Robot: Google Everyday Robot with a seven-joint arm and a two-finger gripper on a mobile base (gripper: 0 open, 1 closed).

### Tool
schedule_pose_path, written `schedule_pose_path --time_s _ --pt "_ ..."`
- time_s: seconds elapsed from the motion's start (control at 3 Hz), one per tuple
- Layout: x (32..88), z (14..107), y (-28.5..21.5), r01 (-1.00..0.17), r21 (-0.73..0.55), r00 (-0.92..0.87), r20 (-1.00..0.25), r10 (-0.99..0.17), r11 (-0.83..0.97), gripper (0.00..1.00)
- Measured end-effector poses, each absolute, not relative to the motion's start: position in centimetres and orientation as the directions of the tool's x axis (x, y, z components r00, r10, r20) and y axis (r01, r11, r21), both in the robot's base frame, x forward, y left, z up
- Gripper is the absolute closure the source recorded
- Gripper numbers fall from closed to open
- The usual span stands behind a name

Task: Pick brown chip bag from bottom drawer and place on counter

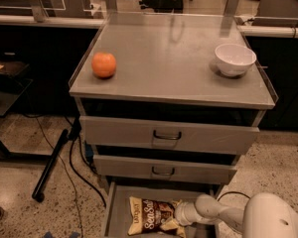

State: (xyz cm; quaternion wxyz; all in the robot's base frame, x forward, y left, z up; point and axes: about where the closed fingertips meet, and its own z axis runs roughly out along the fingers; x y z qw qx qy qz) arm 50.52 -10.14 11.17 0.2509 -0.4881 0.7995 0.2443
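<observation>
One gripper point(178, 216) sat low in the bottom drawer point(117, 209), at the right edge of the bag point(150, 216). It was touching the bag or just beside it. Whether it was spread or pressed together on the bag I cannot tell, as its tip ran into the bag's crinkled edge. The white arm point(213, 213) reached in from the lower right, rounded at the wrist, and joined a pale bulky shell point(277, 218) in the corner.

The bag lay flat on the drawer floor, dark brown and cream, with its white "Sea Salt" lettering facing up. It filled the middle of the tray, and bare grey floor showed to its left. The drawer was pulled out toward the camera, its near end cut off by the lower edge of the view.

Two shut drawer fronts stood above it, the lower front point(134, 168) and the upper front point(119, 133), each with a dark loop handle at its middle.

The counter point(174, 53) capped the cabinet, a flat grey top with thin raised edges. An orange point(104, 65) rested near its left edge, and a white bowl point(235, 59) stood upright near its right edge, well apart from the orange. The bag was not on the counter.

Left of the cabinet, a black pole point(50, 166) leaned across the speckled floor point(20, 192), with dark cables point(77, 168) trailing beside it. A dark bench with a pale rim point(39, 20) ran behind the cabinet
</observation>
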Motion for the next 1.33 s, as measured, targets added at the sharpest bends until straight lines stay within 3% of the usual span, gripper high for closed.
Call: schedule_pose_path --time_s 0.33,0.67,1.33 --pt "50.52 11.16 -10.13 -0.903 0.146 -0.398 -0.64 -0.658 0.404 0.64" --pt "50.52 11.16 -10.13 -0.903 0.146 -0.398 -0.64 -0.658 0.404 0.95" --pt "50.51 11.16 -10.12 -0.903 0.146 -0.398 -0.64 -0.658 0.404 1.0"
